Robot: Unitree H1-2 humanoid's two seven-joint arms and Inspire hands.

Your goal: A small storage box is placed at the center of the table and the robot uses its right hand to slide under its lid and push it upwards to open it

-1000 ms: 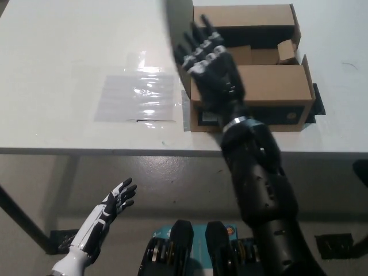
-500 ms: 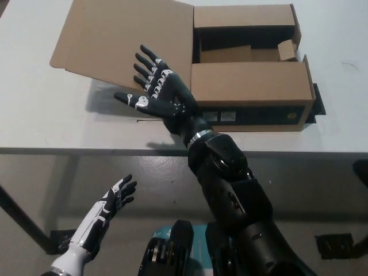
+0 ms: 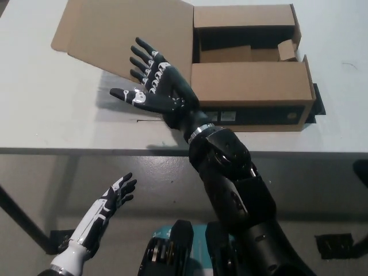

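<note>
cardboard storage box (image 3: 253, 86) at table (image 3: 46, 109) centre-right, open. lid (image 3: 123, 37) swung over to picture left, tilted up off the tabletop, top-left corner nearly at frame edge. inside of box mostly dark, contents unreadable; small folded cardboard tab (image 3: 286, 50) at inner right. front wall carries small labels, too small to read, partly hidden behind black wrist. black right hand (image 3: 155, 92) over the lid's lower edge, palm down, fingers spread apart, holding nothing; cannot tell whether fingertips touch the lid or hover just over it. shadow under lid hides the tabletop there. white left hand (image 3: 112, 198) resting low at lower left, below table edge, fingers apart, empty; forearm cut off by bottom frame. right edge of table cut off.
</note>
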